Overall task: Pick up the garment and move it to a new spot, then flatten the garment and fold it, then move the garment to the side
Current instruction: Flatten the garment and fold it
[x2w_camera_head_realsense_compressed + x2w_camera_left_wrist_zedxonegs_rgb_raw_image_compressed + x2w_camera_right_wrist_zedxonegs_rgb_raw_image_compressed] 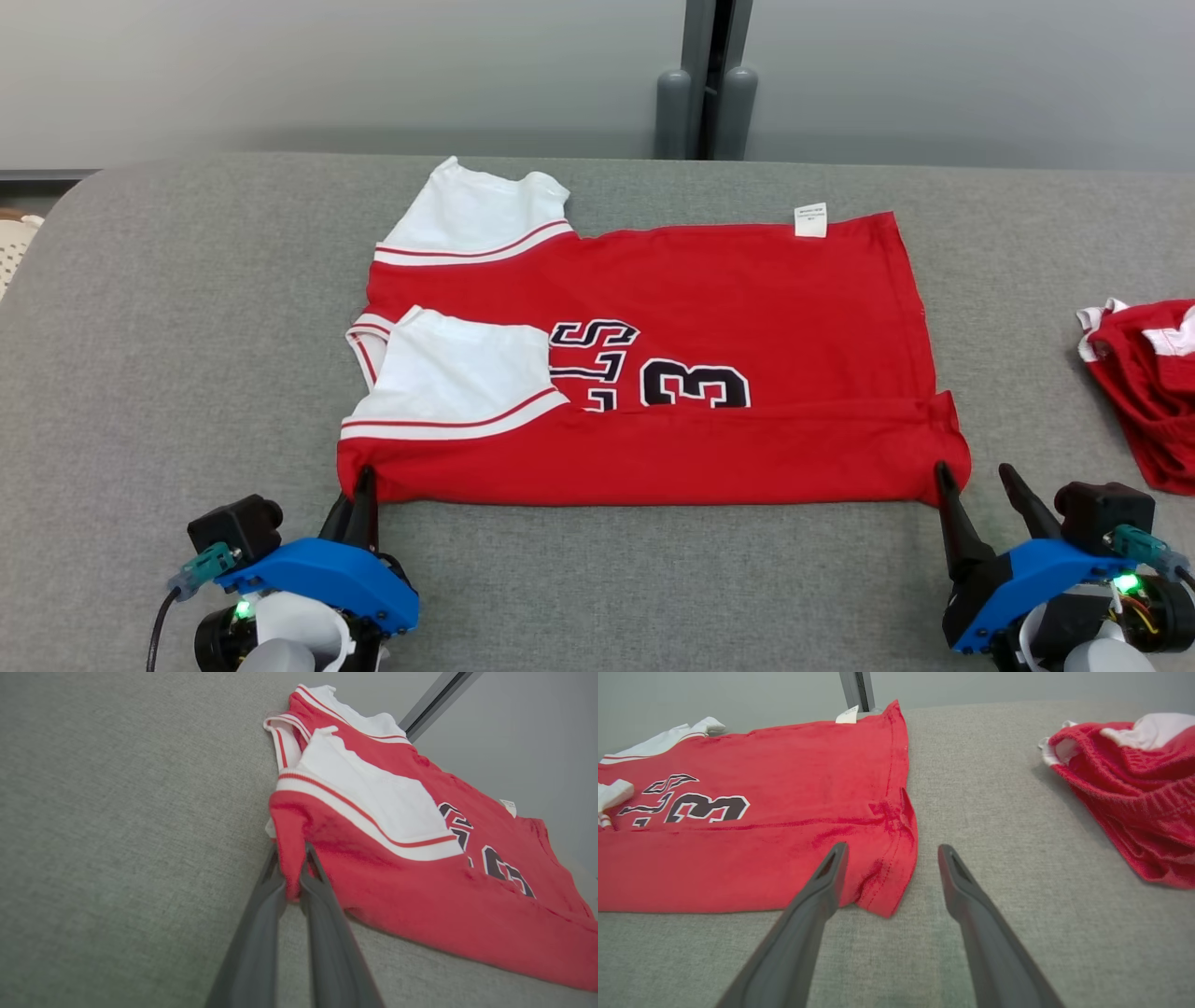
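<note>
Lower left of frame: the left end effector (362,478) is clenching the bottom left corner of the red jersey (709,280). Lower right: the right end effector (974,471) is standing released, its fingers straddling the bottom right corner. The jersey is lying partly folded at centre frame on the grey table (187,327). A crumpled red garment (1148,392) is sitting at the right edge.

Left claw (362,481) pinched closed, right claw (976,471) spread wide, both pointing forward.

Premises: indoor test lab, by appearance.
Large grey fabric-covered table (140,373) set against plain pale-grey partition panels (280,75) joined by a dark metal post (707,56); surfaces uniform and institutional throughout.
</note>
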Robot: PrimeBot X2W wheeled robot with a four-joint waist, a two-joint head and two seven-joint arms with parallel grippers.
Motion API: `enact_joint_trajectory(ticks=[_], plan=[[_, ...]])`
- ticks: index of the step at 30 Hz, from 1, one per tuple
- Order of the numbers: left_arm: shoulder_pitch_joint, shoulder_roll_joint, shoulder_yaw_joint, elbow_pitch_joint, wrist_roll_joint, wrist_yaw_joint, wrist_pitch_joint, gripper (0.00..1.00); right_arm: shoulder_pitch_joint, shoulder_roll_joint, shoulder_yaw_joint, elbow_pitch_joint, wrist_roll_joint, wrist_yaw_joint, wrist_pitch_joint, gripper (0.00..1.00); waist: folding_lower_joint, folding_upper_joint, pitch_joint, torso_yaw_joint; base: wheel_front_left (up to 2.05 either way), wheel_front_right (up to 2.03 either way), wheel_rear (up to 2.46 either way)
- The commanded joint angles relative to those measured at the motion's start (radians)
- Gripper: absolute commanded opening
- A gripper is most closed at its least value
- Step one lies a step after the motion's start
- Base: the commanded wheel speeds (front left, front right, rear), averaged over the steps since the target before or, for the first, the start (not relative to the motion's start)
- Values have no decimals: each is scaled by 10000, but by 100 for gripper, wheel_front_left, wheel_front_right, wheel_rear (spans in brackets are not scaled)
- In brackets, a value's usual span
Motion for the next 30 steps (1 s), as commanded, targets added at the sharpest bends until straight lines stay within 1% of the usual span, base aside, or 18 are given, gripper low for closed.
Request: enact_joint_trajectory(ticks=[1,7,8,9,10,12,13,14,18,22,25,30], plan=[[-155,21,-16,-93,55,-26,-159,0,-209,-16,-69,249,-53,1,45,100,0,0,19,81,0,0,0],[-271,12,-133,-289,24,-115,-268,0,-768,-18,-133,1664,54,1,179,100,0,0,62,304,0,0,0],[-261,8,-142,-312,7,-108,-270,0,-865,-16,-107,1915,40,1,221,96,0,0,60,331,0,0,0],[-254,8,-144,-335,-1,-96,-302,0,-937,-16,-60,2166,7,1,285,64,0,0,53,355,0,0,0],[-241,26,-144,-352,12,-80,-334,0,-994,-16,-5,2389,46,1,326,46,0,0,40,372,0,0,0],[-191,74,-116,-379,23,-49,-414,0,-1101,2,136,2718,307,1,289,26,0,0,0,380,0,0,0],[-160,101,-103,-398,14,-59,-452,0,-1154,4,194,2811,449,1,225,8,0,0,-25,368,0,0,0],[-131,121,-101,-438,5,-75,-460,0,-1200,2,235,2867,554,1,146,0,0,0,-58,350,0,0,0],[-63,167,-146,-749,-10,-128,-565,0,-1348,-25,162,2813,614,1,-208,0,0,0,-241,247,0,0,0],[116,252,-260,-1388,47,-181,-552,0,-1227,-28,-55,2260,516,1,-306,0,0,0,-478,129,0,0,0],[423,307,-433,-2122,82,-136,-326,0,-791,-27,-239,1381,342,1,-38,0,0,0,-620,61,0,0,0],[1567,461,-653,-3613,37,60,310,0,482,-22,-452,-644,45,1,870,0,0,0,-691,-40,0,0,0]])
